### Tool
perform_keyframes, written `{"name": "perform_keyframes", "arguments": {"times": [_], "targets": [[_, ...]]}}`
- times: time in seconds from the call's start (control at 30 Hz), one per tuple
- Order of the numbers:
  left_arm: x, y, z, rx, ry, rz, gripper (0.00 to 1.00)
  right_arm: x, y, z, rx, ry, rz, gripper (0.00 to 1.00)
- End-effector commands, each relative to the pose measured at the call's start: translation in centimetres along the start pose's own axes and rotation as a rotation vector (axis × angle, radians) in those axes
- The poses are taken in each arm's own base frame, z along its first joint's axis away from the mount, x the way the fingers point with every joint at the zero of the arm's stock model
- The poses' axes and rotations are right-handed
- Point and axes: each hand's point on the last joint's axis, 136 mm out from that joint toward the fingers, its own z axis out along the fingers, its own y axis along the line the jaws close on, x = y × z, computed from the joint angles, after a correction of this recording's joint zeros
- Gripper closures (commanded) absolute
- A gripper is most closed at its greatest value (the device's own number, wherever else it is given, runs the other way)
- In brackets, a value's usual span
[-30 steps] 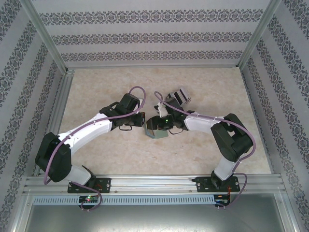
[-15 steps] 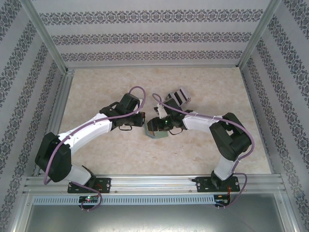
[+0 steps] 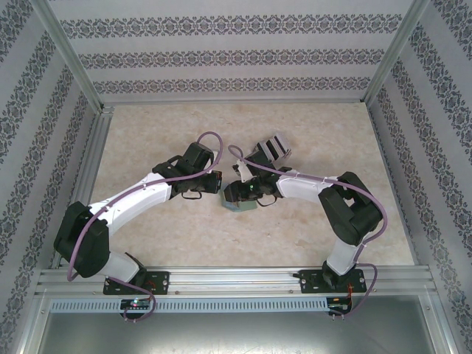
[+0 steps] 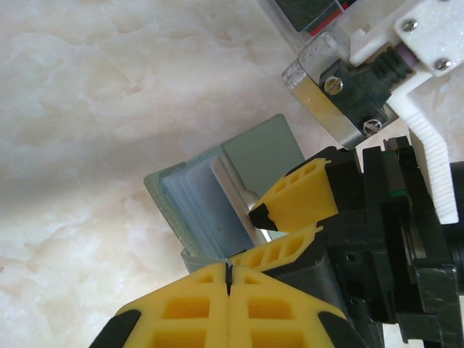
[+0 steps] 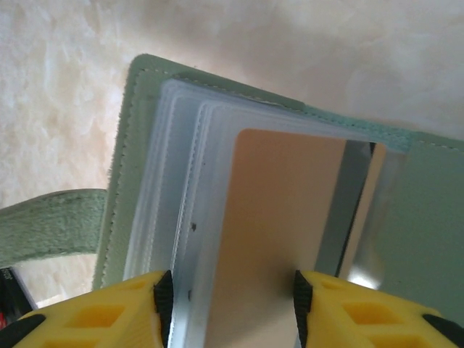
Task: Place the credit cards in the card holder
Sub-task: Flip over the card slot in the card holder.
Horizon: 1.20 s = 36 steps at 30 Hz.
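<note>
Below the right pincer's (image 5: 232,304) part-open yellow fingers, a brownish card (image 5: 272,239) sits ungripped, now slid further into the open card holder (image 5: 138,167); left pincer (image 4: 228,279) closed, held above the table.

No text, label, brand or number can be read anywhere. The walls carry only a printed ornament.

My two arms meet over the middle of the pale marble-patterned table (image 3: 147,133). The sage-green folding card holder (image 5: 138,145) lies open there, between my left claw (image 4: 228,272) on its left and my right claw (image 5: 230,297) on its right. A brownish plastic credit card (image 5: 275,232) sits below my right claw's fingers, partly inside the holder's clear sleeves. The grey upright slotted rack (image 3: 271,147) stands just behind.
</note>
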Motion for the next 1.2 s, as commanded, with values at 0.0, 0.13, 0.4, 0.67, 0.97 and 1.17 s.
{"name": "perform_keyframes", "arguments": {"times": [0.0, 0.13, 0.4, 0.67, 0.97, 1.17], "targets": [[-1.0, 0.2, -0.3, -0.007, -0.029, -0.012, 1.0, -0.2, -1.2, -0.1, 0.049, -0.006, -0.003, 0.51], [-1.1, 0.2, -0.3, -0.007, -0.031, -0.012, 1.0, -0.3, -1.3, -0.7, 0.044, -0.016, -0.001, 0.51], [-0.9, 0.6, -0.1, -0.021, -0.027, -0.015, 1.0, -0.7, -1.0, -1.4, -0.007, -0.03, 0.016, 0.49], [-0.7, 1.0, -0.2, -0.038, -0.028, -0.019, 1.0, -1.1, -0.8, -1.8, -0.007, -0.038, 0.013, 0.47], [-0.4, 1.3, -0.4, -0.045, -0.037, -0.024, 1.0, -1.3, -2.9, -3.6, 0.205, -0.039, -0.062, 0.44], [-0.4, 1.4, -0.3, -0.043, -0.037, -0.025, 1.0, -1.4, -3.0, -3.6, 0.275, -0.025, -0.111, 0.44]]}}
